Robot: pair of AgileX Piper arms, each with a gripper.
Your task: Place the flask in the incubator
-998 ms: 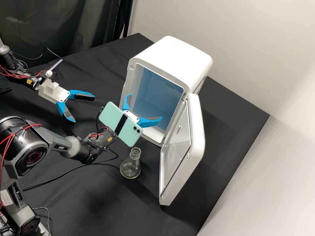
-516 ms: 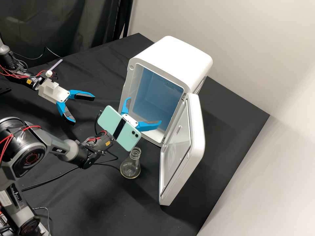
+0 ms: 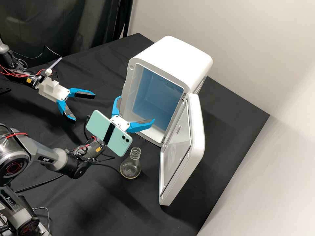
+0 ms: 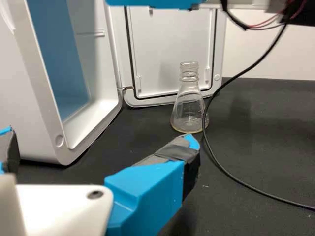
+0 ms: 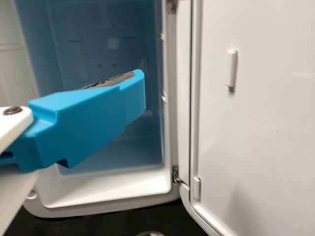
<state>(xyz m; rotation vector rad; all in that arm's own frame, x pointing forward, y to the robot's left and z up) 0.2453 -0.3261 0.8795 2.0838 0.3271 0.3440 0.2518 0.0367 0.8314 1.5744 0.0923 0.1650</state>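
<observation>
1. Flask, seen from the high view, stands upright on the bench just in front of the incubator, near the hinge of its open door and not yet inside. The right gripper, whose arm carries a mint-green phone, hangs before the incubator's mouth and above the flask, fingers spread wide with nothing between them. The left gripper hovers well out from the incubator on the side away from the door, likewise spread and empty.

2. In the left wrist view the flask is clear, empty glass with a conical body and a narrow ringed neck. It stands apart from the incubator's white frame, with the door's inner face behind it. A black cable hangs from the right arm just beside it, on the side away from the incubator. This arm's fingers point toward the flask but are well short of it.

3. In the right wrist view one blue finger crosses in front of the incubator's blue chamber, next to the door.

4. The flask looks light, stiff, smooth and breakable, so hard pads may slip on it. The neck just under the ringed lip seems the best hold, squeezed gently. The wide base should set down steadily, though the cable could snag.
</observation>
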